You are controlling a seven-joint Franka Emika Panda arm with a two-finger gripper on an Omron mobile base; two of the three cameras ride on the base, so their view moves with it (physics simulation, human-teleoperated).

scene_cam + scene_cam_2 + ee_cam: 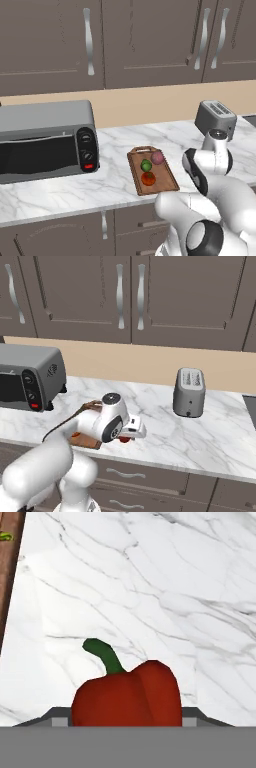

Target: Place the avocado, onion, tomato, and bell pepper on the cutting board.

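Note:
The brown cutting board [167, 183] lies on the marble counter, handle end toward the wall. On it sit the green avocado [146, 165], the pinkish-purple onion [157, 158] and the orange-red tomato [148, 178]. The deep red bell pepper [127, 699] with its green stem fills the bottom of the hand view, held between the finger tips of my gripper [126, 719], which is shut on it. From the right base view the gripper [131, 433] hangs low over the counter just right of the board [86, 443], the bell pepper [125, 439] showing red beneath it.
A grey toaster oven [45, 140] stands at the left of the counter and a silver toaster [189, 391] at the right rear. Cabinet doors run along the wall above. The board's wooden edge [10, 572] shows at the hand view's upper left.

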